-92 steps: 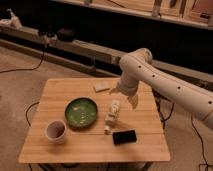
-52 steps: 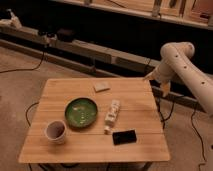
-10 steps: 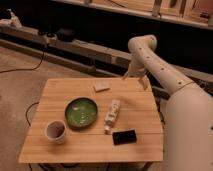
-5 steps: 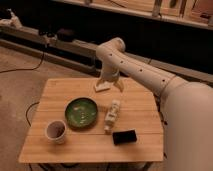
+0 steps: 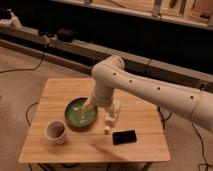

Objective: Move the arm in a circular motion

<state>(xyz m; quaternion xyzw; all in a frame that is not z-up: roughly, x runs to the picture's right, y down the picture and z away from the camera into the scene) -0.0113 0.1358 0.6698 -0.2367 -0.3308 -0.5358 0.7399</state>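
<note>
White and smooth, the arm [image 5: 150,88] enters the camera view from the 3 o'clock edge. It runs toward 10 o'clock above the far half of the table, bends at a rounded elbow over the table's middle, then drops toward 7 o'clock. Small dark dots mark its tubular segments.

The arm ends in 1 gripper [image 5: 89,105], a small tan tip well above the green bowl [image 5: 76,117]. It does not touch the bowl. The gripper is spread; no held item is visible.

The wooden table [image 5: 60,92] has a light top and carries 5 items.
- The green bowl sits near the centre, upright.
- A white cup [image 5: 56,131] with a dark interior stands upright at 8 o'clock of the bowl, near it but apart.
- A small white object [image 5: 110,118] lies just beside the bowl at 3 o'clock, its upper end under the arm. Its kind cannot be determined.
- A black phone [image 5: 124,136] lies flat at 5 o'clock of the bowl, near the white object but apart from it.
- A small tan block lies at the far side of the table, now hidden by the arm.

A dark cable [image 5: 29,68] trails across the floor at 10 o'clock of the table.
</note>
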